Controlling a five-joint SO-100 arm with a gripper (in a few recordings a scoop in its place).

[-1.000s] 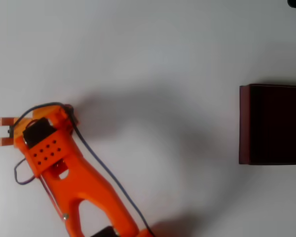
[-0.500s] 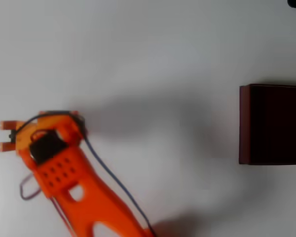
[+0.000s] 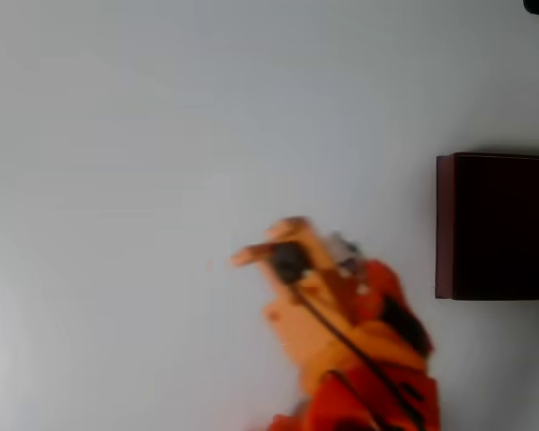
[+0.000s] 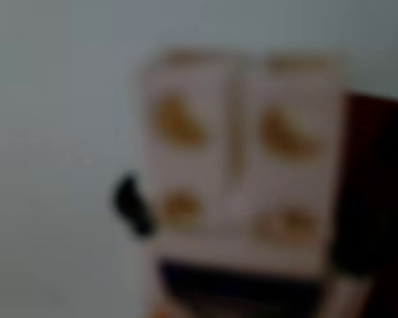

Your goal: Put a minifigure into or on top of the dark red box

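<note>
Your gripper (image 3: 265, 242) sits mid-desk in the overhead view, smeared by motion blur, with the dark red box (image 3: 496, 226) well apart at the right edge. The wrist view is out of focus: two pale fingers (image 4: 179, 142) appear pressed together, but they most likely hold the minifigure, though the figure cannot be made out. Judged step: transport toward the box. Next, bring the gripper above the box opening before releasing.

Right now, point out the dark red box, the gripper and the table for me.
dark red box (image 3: 499, 224): overhead view, on its dark inside.
gripper (image 3: 256, 247): overhead view, on the blurred orange fingertips.
table (image 3: 162, 108): overhead view, on bare white surface.
</note>
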